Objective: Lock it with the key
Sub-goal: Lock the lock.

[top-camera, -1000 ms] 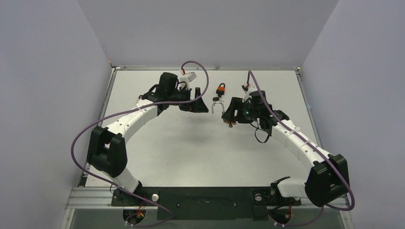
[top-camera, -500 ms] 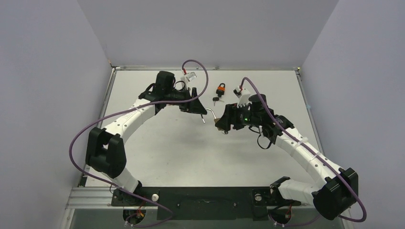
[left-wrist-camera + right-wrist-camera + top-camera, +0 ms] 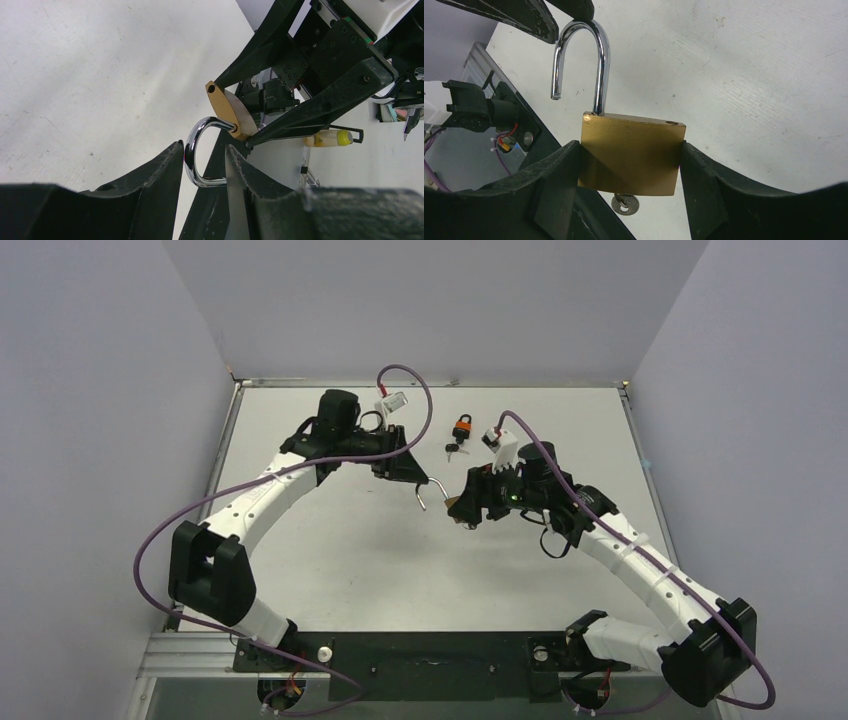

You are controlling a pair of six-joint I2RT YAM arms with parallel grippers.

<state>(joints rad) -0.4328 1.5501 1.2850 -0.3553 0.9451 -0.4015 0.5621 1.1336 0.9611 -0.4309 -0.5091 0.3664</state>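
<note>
A brass padlock with its chrome shackle swung open hangs above the table between the two arms. My right gripper is shut on the narrow sides of its body. The key sticks out of the underside. In the top view the padlock is at the table's middle, and my left gripper meets it from the left. The left wrist view has my left gripper still part open, with the shackle between its fingers.
A small orange padlock stands at the back of the table with a bunch of small keys lying just in front of it. Grey walls close in the table on three sides.
My right arm has carried the padlock left and forward towards the left gripper. The left jaws have narrowed from wide open to part open round the shackle.
</note>
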